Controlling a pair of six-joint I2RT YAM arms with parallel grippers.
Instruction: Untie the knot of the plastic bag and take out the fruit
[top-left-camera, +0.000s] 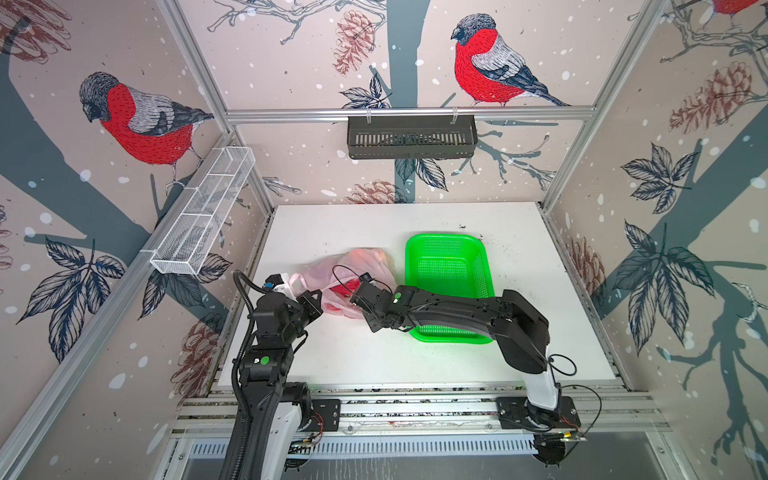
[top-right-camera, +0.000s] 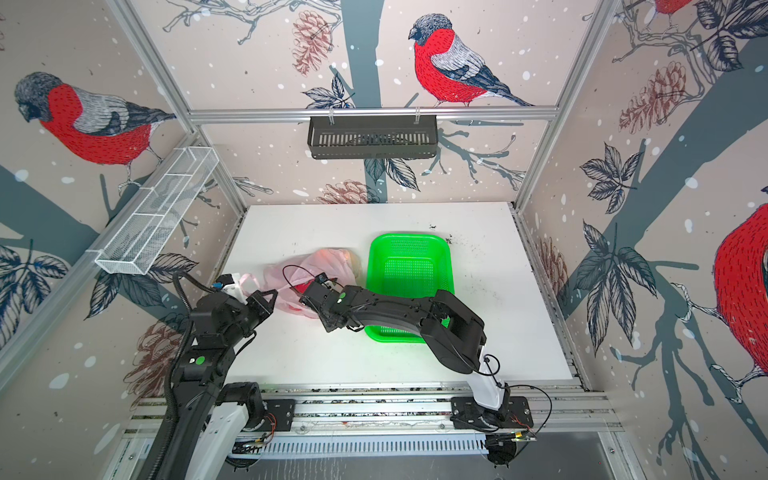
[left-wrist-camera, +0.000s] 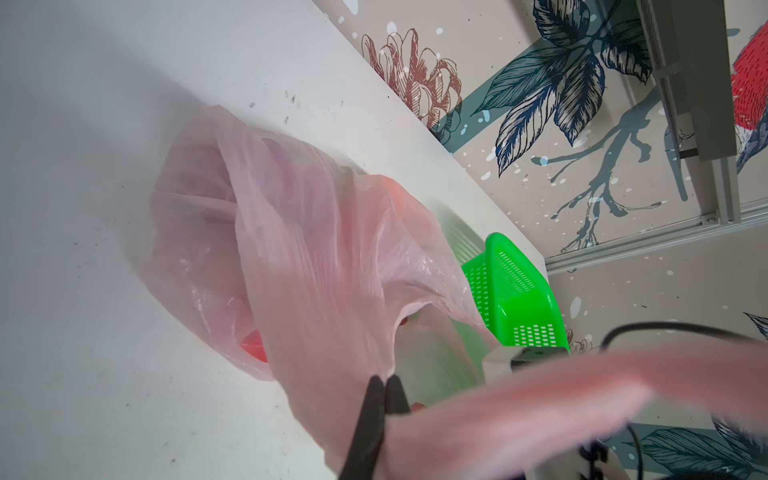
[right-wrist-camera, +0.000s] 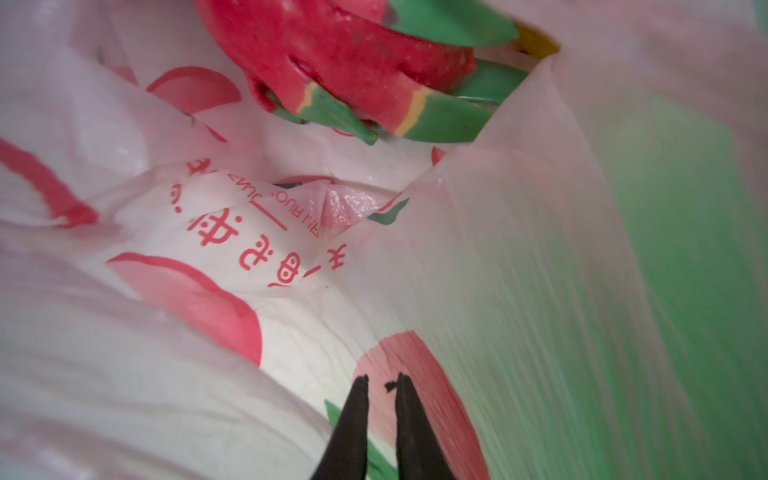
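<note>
We keep the left gripper (left-wrist-camera: 384, 380) clamped on the plastic bag (left-wrist-camera: 291, 249) film, presumably to hold its mouth open. The right gripper (right-wrist-camera: 382, 382) is inside, jaws narrowly apart and empty, short of the dragon fruit (right-wrist-camera: 340, 54). The green basket (top-left-camera: 449, 266) (likely the drop spot) sits just beside the bag.

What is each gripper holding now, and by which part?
The left gripper is shut on the plastic bag, pinching film near its mouth. The right gripper, inside the bag, holds nothing; its jaws stand slightly apart.
</note>
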